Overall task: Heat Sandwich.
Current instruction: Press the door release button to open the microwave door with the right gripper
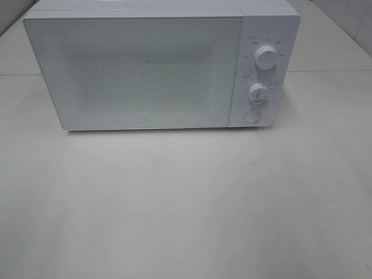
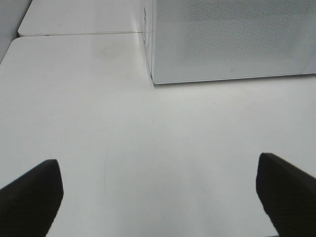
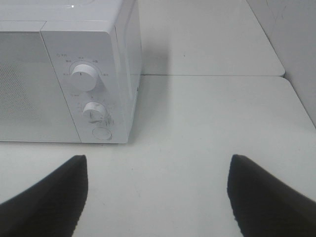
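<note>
The sandwich is out of view in every frame. A white microwave (image 1: 157,67) stands at the back of the table with its door (image 1: 136,72) shut. Two round knobs (image 1: 266,58) and a round button (image 1: 251,116) sit on its right panel. In the exterior high view neither arm shows. My left gripper (image 2: 158,197) hangs open over bare table, short of the microwave's front left corner (image 2: 154,79). My right gripper (image 3: 158,195) is open too, with nothing between its fingers, short of the control panel (image 3: 91,98).
The white table (image 1: 186,203) runs from the microwave to the near edge. A seam between table tops (image 3: 212,75) passes behind the microwave. A wall (image 3: 296,34) rises at the far right.
</note>
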`<state>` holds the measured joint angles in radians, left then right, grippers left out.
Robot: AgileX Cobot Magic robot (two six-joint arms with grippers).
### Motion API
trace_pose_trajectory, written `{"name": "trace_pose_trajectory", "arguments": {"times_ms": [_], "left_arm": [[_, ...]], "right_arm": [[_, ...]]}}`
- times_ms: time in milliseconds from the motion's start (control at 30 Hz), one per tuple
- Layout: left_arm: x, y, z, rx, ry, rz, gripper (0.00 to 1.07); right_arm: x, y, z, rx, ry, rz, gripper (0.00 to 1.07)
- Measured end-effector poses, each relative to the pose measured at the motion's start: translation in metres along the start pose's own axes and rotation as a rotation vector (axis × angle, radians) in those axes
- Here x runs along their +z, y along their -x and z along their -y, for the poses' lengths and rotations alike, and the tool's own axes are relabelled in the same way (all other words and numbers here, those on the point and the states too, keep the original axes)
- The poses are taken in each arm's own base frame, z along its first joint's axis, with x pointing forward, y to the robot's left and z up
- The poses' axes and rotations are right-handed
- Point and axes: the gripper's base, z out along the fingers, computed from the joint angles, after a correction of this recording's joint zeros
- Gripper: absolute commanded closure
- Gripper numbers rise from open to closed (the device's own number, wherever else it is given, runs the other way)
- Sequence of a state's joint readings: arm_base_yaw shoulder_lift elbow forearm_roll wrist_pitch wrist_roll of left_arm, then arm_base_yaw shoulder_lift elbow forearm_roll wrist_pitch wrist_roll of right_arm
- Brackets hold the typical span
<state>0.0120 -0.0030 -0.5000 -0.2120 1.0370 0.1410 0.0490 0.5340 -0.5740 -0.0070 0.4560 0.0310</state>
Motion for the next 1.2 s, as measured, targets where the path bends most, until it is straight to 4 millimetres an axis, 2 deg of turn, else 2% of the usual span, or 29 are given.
{"name": "trace_pose_trajectory", "arguments": {"times_ms": [133,200,467,533,567,667,800,867,967,1167,1200], "left_arm": [[0.000,0.000,0.000,0.000,0.000,0.000,0.03],[0.000,0.000,0.000,0.000,0.000,0.000,0.03],[0.000,0.000,0.000,0.000,0.000,0.000,0.03],[0.000,0.000,0.000,0.000,0.000,0.000,0.03],[0.000,0.000,0.000,0.000,0.000,0.000,0.03],[0.000,0.000,0.000,0.000,0.000,0.000,0.03],[0.000,0.000,0.000,0.000,0.000,0.000,0.03],[0.000,0.000,0.000,0.000,0.000,0.000,0.03],[0.000,0.000,0.000,0.000,0.000,0.000,0.03],[0.000,0.000,0.000,0.000,0.000,0.000,0.03],[0.000,0.000,0.000,0.000,0.000,0.000,0.03]], "right_arm": [[0.024,0.006,0.000,0.000,0.000,-0.006,0.31],[0.027,0.008,0.000,0.000,0.001,0.000,0.31],[0.068,0.015,-0.001,0.000,0.002,0.029,0.31],[0.072,0.016,-0.001,0.000,0.002,0.036,0.31],[0.082,0.016,-0.001,-0.001,0.002,0.034,0.31],[0.092,0.014,-0.001,-0.004,0.002,0.026,0.31],[0.117,0.010,-0.001,-0.008,0.003,0.011,0.31],[0.121,0.009,-0.001,-0.009,0.003,0.012,0.31],[0.140,0.004,-0.001,-0.015,0.004,0.004,0.31],[0.156,-0.004,-0.001,-0.025,0.009,0.026,0.31],[0.160,-0.011,-0.001,-0.025,0.011,0.040,0.31]]}}
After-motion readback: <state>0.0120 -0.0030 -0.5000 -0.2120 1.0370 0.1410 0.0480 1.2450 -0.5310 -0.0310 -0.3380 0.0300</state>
